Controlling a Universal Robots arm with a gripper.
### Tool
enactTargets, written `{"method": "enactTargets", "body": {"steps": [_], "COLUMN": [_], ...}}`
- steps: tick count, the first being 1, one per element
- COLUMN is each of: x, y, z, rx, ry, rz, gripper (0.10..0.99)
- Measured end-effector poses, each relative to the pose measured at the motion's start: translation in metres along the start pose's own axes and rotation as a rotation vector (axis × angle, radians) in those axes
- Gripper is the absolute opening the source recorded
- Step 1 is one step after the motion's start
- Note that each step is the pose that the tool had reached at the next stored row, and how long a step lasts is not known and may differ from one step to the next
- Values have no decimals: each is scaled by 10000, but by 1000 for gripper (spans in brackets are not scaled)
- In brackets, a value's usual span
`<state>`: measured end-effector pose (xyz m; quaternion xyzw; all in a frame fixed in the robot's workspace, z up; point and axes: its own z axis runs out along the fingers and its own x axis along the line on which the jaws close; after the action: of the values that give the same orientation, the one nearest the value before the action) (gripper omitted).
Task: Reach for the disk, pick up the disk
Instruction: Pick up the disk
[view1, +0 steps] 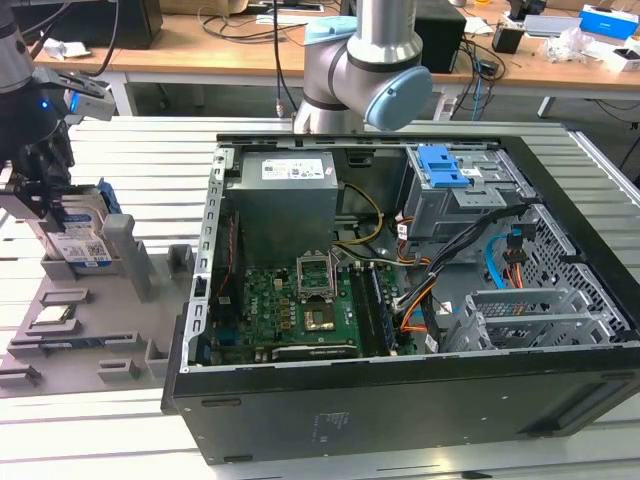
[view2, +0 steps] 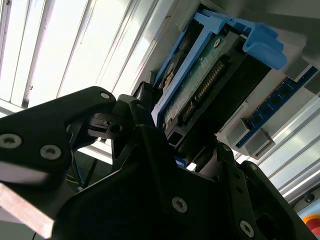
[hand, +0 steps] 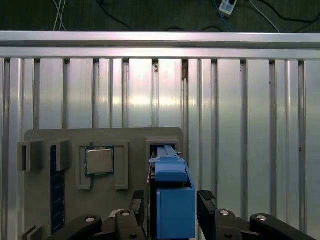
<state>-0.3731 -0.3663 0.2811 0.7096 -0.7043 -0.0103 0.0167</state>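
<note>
Claw (hand: 171, 200) astride the disk (hand: 172, 175) (grip cannot be told), grey tray (hand: 100, 137), ribbed aluminium table (hand: 250, 125), desks (view1: 200, 45) behind

From where I stand, none of the print can be made out. The disk (view1: 72, 218) carries a blue-and-white label (view1: 87, 249) with barcode stripes, but its lettering is too small to read. Inside the open computer case (view1: 400, 405), the grey power supply box (view1: 285, 212) bears a white label (view1: 293, 168) with dark lines of print, just as unreadable.
</note>
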Motion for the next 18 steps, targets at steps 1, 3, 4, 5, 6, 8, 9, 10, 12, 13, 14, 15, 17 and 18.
{"method": "enactTargets", "body": {"steps": [1, 3, 4, 5, 6, 8, 9, 10, 12, 13, 14, 15, 17, 18], "x": [0, 0, 0, 0, 0, 0, 0, 0, 0, 0, 0, 0, 0, 0], "y": [0, 0, 0, 0, 0, 0, 0, 0, 0, 0, 0, 0, 0, 0], "z": [1, 2, 2, 3, 3, 4, 5, 5, 6, 6, 6, 7, 8, 9], "rx": [0, 1, 0, 0, 0, 0, 1, 0, 0, 0, 0, 0, 1, 1], "ry": [0, 0, 0, 0, 0, 0, 0, 0, 0, 0, 0, 0, 1, -1], "rz": [0, 0, 0, 0, 0, 0, 0, 0, 0, 0, 0, 0, 0, 0], "gripper": [545, 545, 545, 545, 545, 616, 616, 616, 616, 616, 600, 600, 475, 361]}}
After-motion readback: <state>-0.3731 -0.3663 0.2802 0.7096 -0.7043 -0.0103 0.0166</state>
